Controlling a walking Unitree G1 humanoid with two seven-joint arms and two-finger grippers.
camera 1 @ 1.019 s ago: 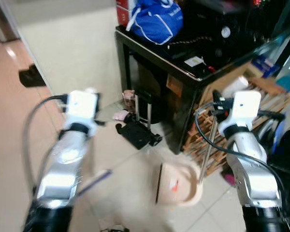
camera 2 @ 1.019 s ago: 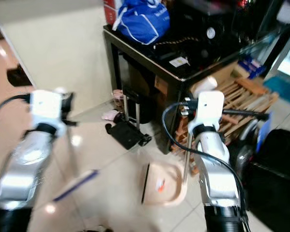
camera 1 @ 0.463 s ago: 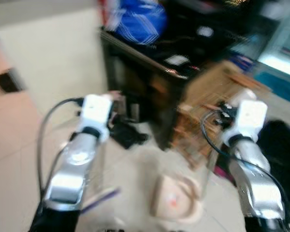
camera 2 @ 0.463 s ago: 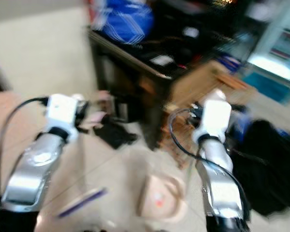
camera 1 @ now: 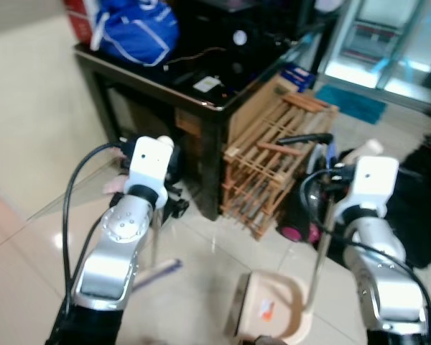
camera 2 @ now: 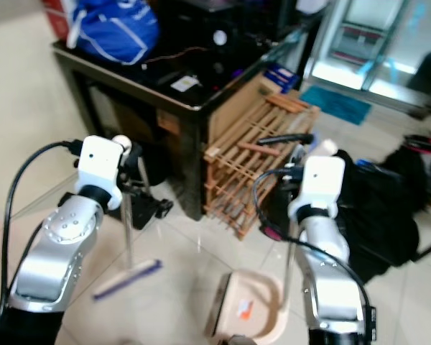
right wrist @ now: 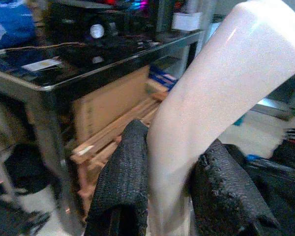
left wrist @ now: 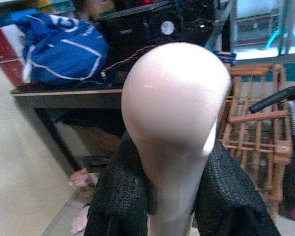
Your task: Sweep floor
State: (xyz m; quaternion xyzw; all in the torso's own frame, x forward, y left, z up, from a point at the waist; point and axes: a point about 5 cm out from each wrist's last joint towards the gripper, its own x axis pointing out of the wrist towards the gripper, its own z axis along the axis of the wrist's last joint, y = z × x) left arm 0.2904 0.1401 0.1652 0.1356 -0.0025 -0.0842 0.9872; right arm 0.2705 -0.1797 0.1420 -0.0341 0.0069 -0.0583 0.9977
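Note:
My left gripper [left wrist: 171,199] is shut on the pale pink top of the broom handle [left wrist: 172,98]. The thin stick [camera 1: 156,233] runs down to a blue-edged broom head [camera 1: 158,271] on the tiled floor. My right gripper [right wrist: 169,196] is shut on the pale curved dustpan handle [right wrist: 221,64]. Its pole [camera 1: 318,251] drops to the beige dustpan [camera 1: 273,318], which stands on the floor between my arms, close to my feet.
A black table [camera 1: 201,106] with a blue bag [camera 1: 133,32] stands ahead on the left. A wooden rack [camera 1: 273,169] leans against its side. A vacuum cleaner [camera 1: 305,215] and a black bag [camera 1: 424,208] lie at the right. Small clutter sits under the table.
The whole picture has swung towards the right, so the table sits further left and a bright doorway shows. Both grippers keep their hold on broom and dustpan.

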